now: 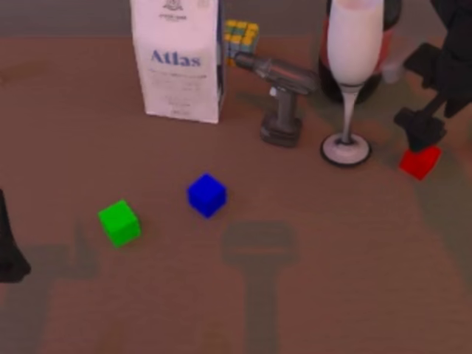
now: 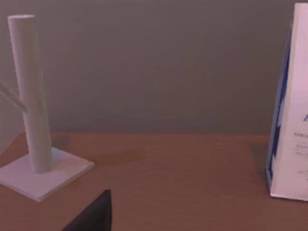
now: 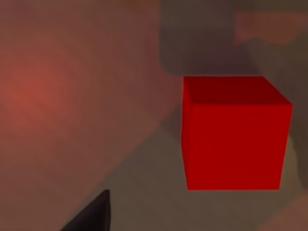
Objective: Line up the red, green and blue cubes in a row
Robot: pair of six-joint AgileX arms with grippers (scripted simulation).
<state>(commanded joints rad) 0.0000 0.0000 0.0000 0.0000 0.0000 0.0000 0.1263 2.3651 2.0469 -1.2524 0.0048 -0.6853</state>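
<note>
The red cube (image 1: 420, 161) lies on the table at the right, beside the wine glass's foot. My right gripper (image 1: 422, 134) hangs open just above it, on its far side. In the right wrist view the red cube (image 3: 234, 133) fills much of the picture, and only one dark fingertip (image 3: 95, 215) shows, apart from the cube. The blue cube (image 1: 206, 195) rests near the middle of the table, and the green cube (image 1: 119, 222) lies to its left and a little nearer. My left gripper (image 1: 10, 259) is parked open at the left edge.
A white "Atlas" carton (image 1: 179, 57) stands at the back, with a tiled puzzle cube (image 1: 241, 35) behind it. A grey drill (image 1: 283, 99) and a tall wine glass (image 1: 346, 81) stand to the right. The left wrist view shows a white post on a base (image 2: 30, 101).
</note>
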